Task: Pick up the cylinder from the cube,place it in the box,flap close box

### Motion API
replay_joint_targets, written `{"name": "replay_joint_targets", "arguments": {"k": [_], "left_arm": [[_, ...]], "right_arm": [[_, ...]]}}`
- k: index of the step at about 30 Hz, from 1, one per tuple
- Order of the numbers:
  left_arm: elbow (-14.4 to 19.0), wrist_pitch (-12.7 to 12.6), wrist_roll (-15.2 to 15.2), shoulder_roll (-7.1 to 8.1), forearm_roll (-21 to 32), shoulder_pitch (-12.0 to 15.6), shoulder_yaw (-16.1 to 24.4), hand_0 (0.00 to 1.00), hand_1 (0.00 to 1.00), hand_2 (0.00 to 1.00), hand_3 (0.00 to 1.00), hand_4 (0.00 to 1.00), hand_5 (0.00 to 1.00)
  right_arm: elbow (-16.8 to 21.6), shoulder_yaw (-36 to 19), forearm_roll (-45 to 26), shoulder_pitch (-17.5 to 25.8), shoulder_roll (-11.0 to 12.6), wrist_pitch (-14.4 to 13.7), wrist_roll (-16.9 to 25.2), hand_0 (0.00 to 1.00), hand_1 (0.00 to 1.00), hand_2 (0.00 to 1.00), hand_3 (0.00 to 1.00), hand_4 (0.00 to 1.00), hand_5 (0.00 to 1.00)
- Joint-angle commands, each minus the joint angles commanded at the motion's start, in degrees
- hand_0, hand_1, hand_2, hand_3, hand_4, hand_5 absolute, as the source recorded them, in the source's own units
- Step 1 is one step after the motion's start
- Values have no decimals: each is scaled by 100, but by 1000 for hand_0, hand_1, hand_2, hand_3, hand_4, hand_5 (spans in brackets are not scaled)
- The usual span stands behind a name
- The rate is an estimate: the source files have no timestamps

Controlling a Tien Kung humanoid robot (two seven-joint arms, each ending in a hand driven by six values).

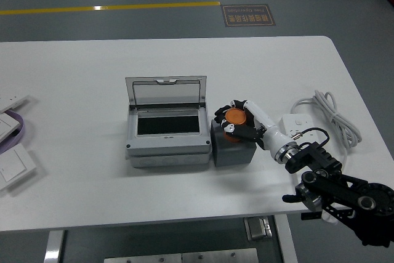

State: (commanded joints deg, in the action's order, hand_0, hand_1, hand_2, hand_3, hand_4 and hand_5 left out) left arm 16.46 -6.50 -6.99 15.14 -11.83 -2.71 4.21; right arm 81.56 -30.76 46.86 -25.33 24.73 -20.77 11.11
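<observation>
Reaching from the lower right, the right robot hand (pixel 236 121) grasps the orange cylinder (pixel 234 117) atop the dark grey cube (pixel 234 149) (fingers wrapped round it), just right of the open-lidded grey plastic box (pixel 166 143) on the white worktop (pixel 80 78).

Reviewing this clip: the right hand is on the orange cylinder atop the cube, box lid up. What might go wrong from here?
1. The right hand wraps the orange cylinder with its fingers; it may slip during the lift.
2. The grey cube sits right against the box, so the carry might clip the box wall.
3. The upright lid leaves the box open, but the cylinder may miss.
</observation>
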Motion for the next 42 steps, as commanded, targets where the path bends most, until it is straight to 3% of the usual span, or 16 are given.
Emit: {"name": "replay_joint_targets", "arguments": {"k": [10, 19, 20, 25, 26, 31, 32, 37, 38, 42], "left_arm": [[-2, -6, -1, -6, 4, 3, -7, 603, 602, 583, 643, 707, 248], [1, -10, -5, -13, 2, -7, -30, 602, 601, 582, 642, 706, 247], [1, -10, -5, -14, 3, -11, -36, 601, 600, 582, 642, 707, 248], [5, -15, -10, -17, 26, -23, -87, 601, 600, 582, 642, 707, 248], [6, -15, -12, -16, 36, -23, -102, 601, 600, 582, 642, 706, 248], [5, -20, -17, 1, 69, -33, -156, 601, 600, 582, 642, 706, 248], [5, -19, -18, 2, 65, -39, -156, 601, 600, 581, 642, 706, 250], [6, -14, -25, 7, 44, -61, -152, 601, 600, 581, 642, 706, 250], [5, -13, -26, 8, 46, -63, -155, 600, 600, 582, 641, 706, 251], [3, -11, -27, 15, 42, -73, -159, 600, 600, 582, 641, 706, 251]], "right_arm": [[219, -69, 63, -99, -93, -112, -16, 569, 439, 365, 329, 2, 2], [331, 300, 176, -754, -604, -428, -60, 551, 423, 364, 318, 2, 2], [333, 358, 197, -840, -682, -483, -50, 432, 370, 358, 305, 2, 2], [340, 690, 351, -1253, -982, -601, -101, 432, 370, 358, 305, 2, 2], [329, 751, 333, -1319, -1022, -582, -112, 256, 278, 343, 294, 2, 2], [239, 1000, 138, -1599, -1238, -398, -147, 256, 278, 343, 294, 2, 2], [225, 1026, 211, -1642, -1279, -391, -189, 153, 249, 325, 272, 2, 2], [268, 1063, 1015, -1769, -1384, -582, -671, 153, 249, 325, 272, 2, 2], [249, 1087, 1239, -1800, -1406, -572, -832, 99, 245, 339, 293, 2, 2], [81, 1189, 2098, -1864, -1478, -458, -1362, 99, 245, 339, 293, 2, 2]]}}
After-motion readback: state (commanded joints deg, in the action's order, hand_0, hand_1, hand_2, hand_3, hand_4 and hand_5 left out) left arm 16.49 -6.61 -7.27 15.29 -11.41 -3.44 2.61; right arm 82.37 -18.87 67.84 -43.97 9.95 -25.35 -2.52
